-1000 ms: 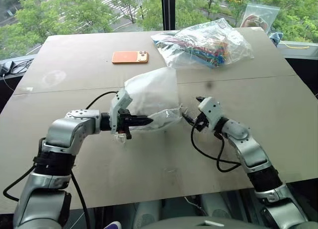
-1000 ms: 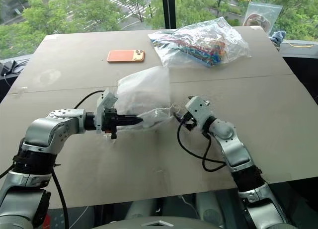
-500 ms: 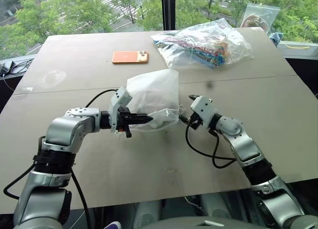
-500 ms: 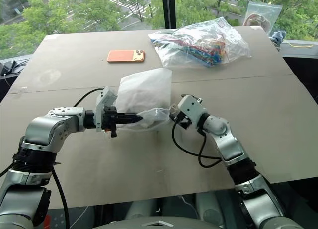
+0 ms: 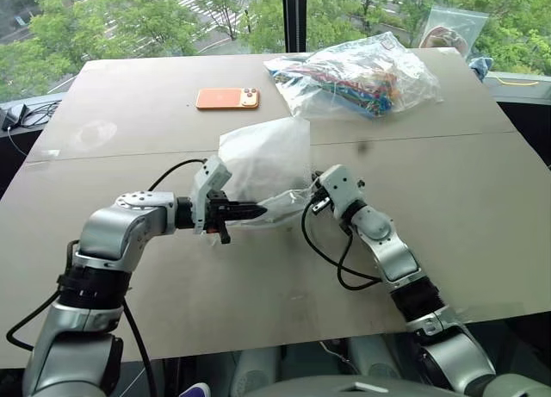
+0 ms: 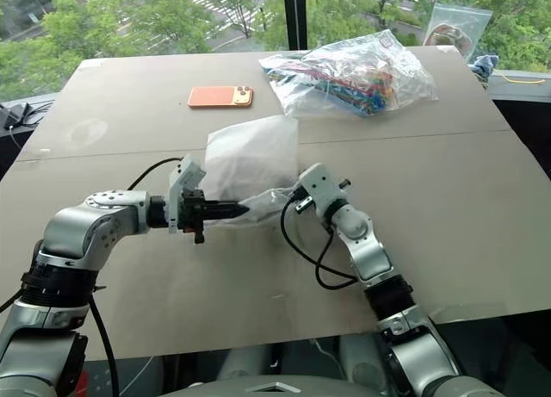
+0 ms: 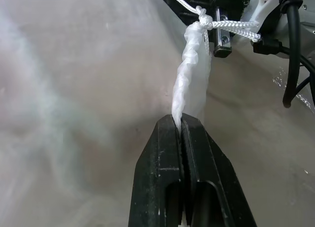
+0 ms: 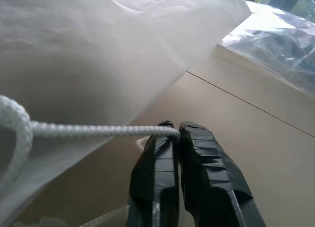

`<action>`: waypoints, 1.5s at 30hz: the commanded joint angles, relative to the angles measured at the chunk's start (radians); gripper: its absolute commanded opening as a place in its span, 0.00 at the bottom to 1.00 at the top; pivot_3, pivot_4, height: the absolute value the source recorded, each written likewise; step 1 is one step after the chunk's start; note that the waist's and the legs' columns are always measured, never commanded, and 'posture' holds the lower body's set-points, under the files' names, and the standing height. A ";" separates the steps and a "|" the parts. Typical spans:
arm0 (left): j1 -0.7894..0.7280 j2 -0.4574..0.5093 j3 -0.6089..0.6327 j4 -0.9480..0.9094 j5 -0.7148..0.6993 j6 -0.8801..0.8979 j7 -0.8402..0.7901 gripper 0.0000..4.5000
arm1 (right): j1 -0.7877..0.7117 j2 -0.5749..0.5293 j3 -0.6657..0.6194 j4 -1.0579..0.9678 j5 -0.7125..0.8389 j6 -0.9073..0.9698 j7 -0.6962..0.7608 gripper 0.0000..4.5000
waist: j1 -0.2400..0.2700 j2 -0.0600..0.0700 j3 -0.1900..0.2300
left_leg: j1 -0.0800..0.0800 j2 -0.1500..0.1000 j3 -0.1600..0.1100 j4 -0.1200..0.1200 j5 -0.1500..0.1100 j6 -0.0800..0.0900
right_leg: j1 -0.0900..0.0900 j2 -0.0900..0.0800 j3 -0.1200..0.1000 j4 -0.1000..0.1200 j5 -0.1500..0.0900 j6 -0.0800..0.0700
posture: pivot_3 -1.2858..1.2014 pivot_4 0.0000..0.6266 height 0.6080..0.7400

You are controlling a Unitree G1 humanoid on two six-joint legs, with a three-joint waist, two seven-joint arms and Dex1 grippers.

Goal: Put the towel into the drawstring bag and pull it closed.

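The thin translucent white fabric drawstring bag stands mid-table on the grey-brown tabletop, its gathered neck pinched in the closed left gripper, while the right gripper is clamped on the bag's thin white braided cord beside it.

Left arm bent inward, left gripper pointing right, its 2 fingers pressed together on the drawstring bag's neck. Right arm reaches forward-left; right gripper clamped on the cord.
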 commanded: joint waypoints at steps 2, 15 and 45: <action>-0.012 -0.006 0.031 -0.023 -0.016 -0.001 0.010 0.00 | 0.026 -0.004 -0.063 -0.119 0.017 0.032 -0.044 0.02 | -0.001 0.000 0.000 | 0.000 0.000 0.000 0.000 0.000 0.000 | 0.000 0.000 0.000 0.000 0.000 0.000 | 0.52 0.24 1.00; -0.127 -0.088 0.183 0.081 -0.124 0.002 0.033 0.26 | 0.091 -0.021 -0.079 -0.345 0.010 0.185 -0.055 0.00 | -0.001 0.000 0.000 | 0.000 0.000 0.000 0.000 0.000 0.000 | 0.000 0.000 0.000 0.000 0.000 0.000 | 0.52 0.24 1.00; 0.409 0.032 0.317 -0.052 -0.056 -0.173 -0.016 0.87 | 0.131 -0.077 -0.081 -0.364 0.034 0.224 -0.013 0.00 | -0.001 0.000 0.000 | 0.001 0.001 0.001 -0.001 0.000 0.000 | 0.000 0.000 0.001 -0.001 0.000 0.000 | 0.52 0.24 1.00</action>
